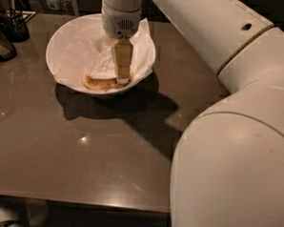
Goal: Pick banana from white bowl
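Observation:
The white bowl [60,42], lined with crumpled white paper, stands at the back left of the dark table. The banana [100,82], tan with brown speckling, lies along the near inner side of the bowl. My gripper [122,79] reaches straight down into the bowl from above. Its pale yellow tip is at the banana's right end and looks to be touching it. The banana's right tip shows just to the right of the gripper's finger.
Small dark containers [3,45] and a dark holder with utensils [17,24] stand at the table's far left. My large white arm [235,153] fills the right side of the view. The table's front edge [80,202] runs along the bottom.

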